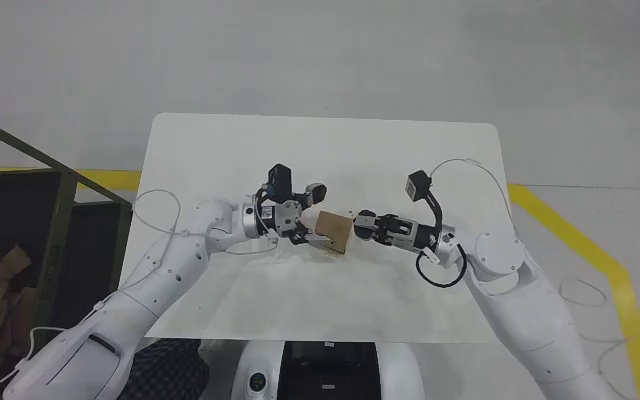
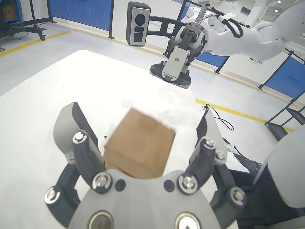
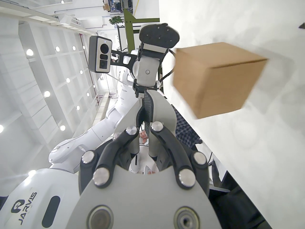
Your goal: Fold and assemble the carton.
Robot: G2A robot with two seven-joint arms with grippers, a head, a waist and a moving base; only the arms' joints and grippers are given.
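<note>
A small brown carton (image 1: 334, 232), closed up into a box, sits near the middle of the white table (image 1: 200, 150). My left gripper (image 2: 141, 113) is open, and the carton (image 2: 140, 144) lies between its fingers (image 2: 79, 122) with a gap on each side. My right gripper (image 3: 145, 96) is shut on nothing and is a short way off the carton (image 3: 214, 79), on the side away from the left gripper (image 1: 303, 220). In the top view the right gripper (image 1: 363, 224) points at the carton. Whether the carton rests on the table or hangs just above it I cannot tell.
An olive-green metal frame (image 1: 55, 215) stands off the table's left side. Loose cables hang from both arms, one by the right wrist (image 1: 440, 275). The table's front edge (image 1: 330, 338) is well below the grippers.
</note>
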